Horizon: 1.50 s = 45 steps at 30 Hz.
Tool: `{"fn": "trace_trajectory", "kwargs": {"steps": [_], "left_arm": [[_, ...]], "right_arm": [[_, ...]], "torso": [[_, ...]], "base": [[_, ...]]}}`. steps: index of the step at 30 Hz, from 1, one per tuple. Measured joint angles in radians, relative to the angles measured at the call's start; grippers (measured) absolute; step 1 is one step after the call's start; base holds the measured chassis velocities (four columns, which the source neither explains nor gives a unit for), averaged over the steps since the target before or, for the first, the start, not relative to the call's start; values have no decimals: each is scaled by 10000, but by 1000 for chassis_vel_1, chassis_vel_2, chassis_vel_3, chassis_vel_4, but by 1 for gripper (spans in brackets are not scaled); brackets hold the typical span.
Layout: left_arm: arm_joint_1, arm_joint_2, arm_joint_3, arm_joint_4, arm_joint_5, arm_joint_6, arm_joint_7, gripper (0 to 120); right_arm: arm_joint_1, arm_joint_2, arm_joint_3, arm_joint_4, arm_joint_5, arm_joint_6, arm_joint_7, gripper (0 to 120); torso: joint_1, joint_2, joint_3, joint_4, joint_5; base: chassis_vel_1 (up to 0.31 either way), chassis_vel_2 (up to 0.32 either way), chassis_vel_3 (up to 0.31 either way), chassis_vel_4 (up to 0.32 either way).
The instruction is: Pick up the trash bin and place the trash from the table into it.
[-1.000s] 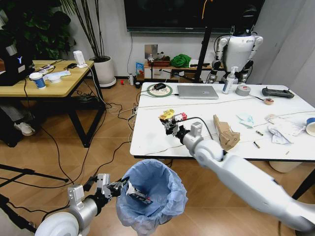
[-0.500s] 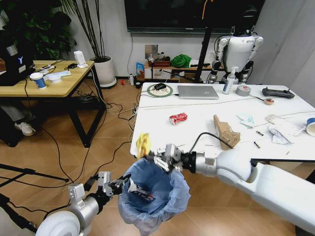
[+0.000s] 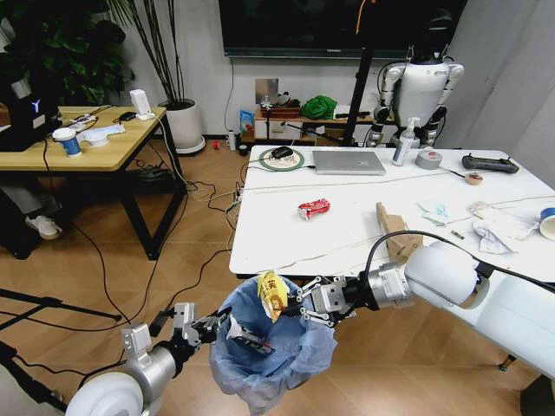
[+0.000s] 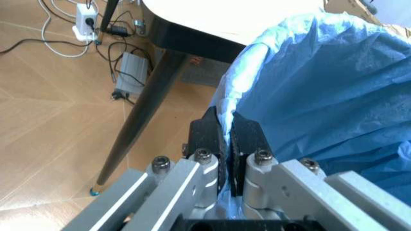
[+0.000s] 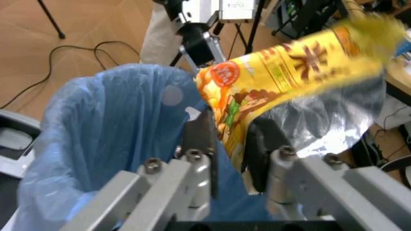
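The trash bin (image 3: 264, 351), lined with a crinkled light-blue bag (image 4: 321, 91), hangs just in front of the table (image 3: 277, 234). My left gripper (image 3: 208, 329) is shut on its rim, and its fingers (image 4: 209, 137) pinch the bag's edge. Over the bin's mouth my right gripper (image 3: 302, 303) is opening on a yellow snack wrapper (image 3: 271, 295), which stands up between the fingers (image 5: 199, 139) above the blue bag (image 5: 109, 130). More trash lies on the table: a red wrapper (image 3: 314, 208), a crumpled brown paper bag (image 3: 395, 232) and white crumpled papers (image 3: 494, 230).
A laptop (image 3: 349, 162), a spray bottle (image 3: 404, 143), a tape roll (image 3: 427, 159) and a controller (image 3: 488, 163) sit at the table's far side. A black table leg (image 4: 144, 106) stands beside the bin. A wooden desk (image 3: 78, 143) is at the left, with cables on the floor.
My right gripper has carried the yellow wrapper from the table top off the near edge to over the bin's mouth. The left gripper keeps its hold on the bin's rim.
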Motion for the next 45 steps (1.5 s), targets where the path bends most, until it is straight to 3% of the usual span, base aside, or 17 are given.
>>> {"fn": "trace_trajectory", "kwargs": {"steps": [2, 6, 8, 12, 19, 21, 23, 26, 29, 32, 34, 35, 41, 45], "left_arm": [[-4, -6, 0, 16, -1, 1, 0, 0], [-9, -13, 1, 17, -1, 2, 1, 0], [-11, -23, 3, 25, -1, 3, 4, 0], [-19, -17, 5, 29, -1, 3, 9, 0], [64, -45, -5, 146, 154, 5, 77, 0], [131, -90, -9, 143, 215, 5, 103, 0], [143, -95, -15, 125, 219, 5, 106, 0], [203, -84, -112, 66, 228, 5, 112, 0], [222, -77, -148, 55, 230, 5, 113, 0], [264, -78, -244, 21, 231, -2, 120, 0], [330, -95, -329, 9, 237, -13, 133, 0], [330, -95, -329, 9, 237, -13, 133, 0], [344, -112, -359, -6, 241, -34, 158, 0], [317, -96, -359, -2, 226, -39, 162, 0]], "right_arm": [[-65, 75, -4, -131, -76, 60, 87, 28], [-96, 103, -9, -180, -99, 89, 109, 34], [-150, 86, -3, -191, -99, 114, 129, 48], [-226, 49, 80, -195, -78, 157, 142, 61], [-302, 428, 517, -799, 990, 236, 831, 86], [-226, 855, 512, -1240, 1791, 12, 1837, 97], [-186, 1032, 495, -1385, 2081, -96, 2294, 98], [46, 1876, 354, -1990, 3234, -499, 4446, 100], [122, 2190, 302, -2222, 3509, -594, 5113, 100], [319, 2926, 106, -2845, 3835, -773, 6896, 100], [476, 3850, -144, -3913, 3914, -1354, 9577, 100], [476, 3850, -144, -3913, 3914, -1354, 9577, 100], [546, 4761, -415, -4746, 4076, -2495, 12811, 100], [626, 5218, -491, -4870, 4753, -2901, 13878, 100]], "torso": [[0, 0, 0, 1, 0], [0, 0, 0, 1, 0], [0, 0, 0, 1, 0], [1, 0, 0, 0, 0], [0, 0, 0, 0, -1], [1, 0, 0, 0, -1], [2, 0, 0, -1, -3], [2, 0, 1, -1, -2], [2, -1, 1, 1, -2], [2, 0, 1, 2, -4], [2, -1, 2, 2, -3], [2, -1, 2, 2, -3], [2, -1, 2, -1, -5], [2, -1, 1, -1, -6]], "base": [[0, 0, 0, 0], [0, 0, 0, 0], [0, 0, 0, 0], [0, 0, 0, 0], [0, 0, 0, 0], [0, 0, 0, 0], [0, 0, 0, 0], [0, 0, 0, 0], [0, 0, 0, 0], [0, 0, 0, 0], [0, 0, 0, 0], [0, 0, 0, 0], [0, 0, 0, 0], [0, 0, 0, 0]]}}
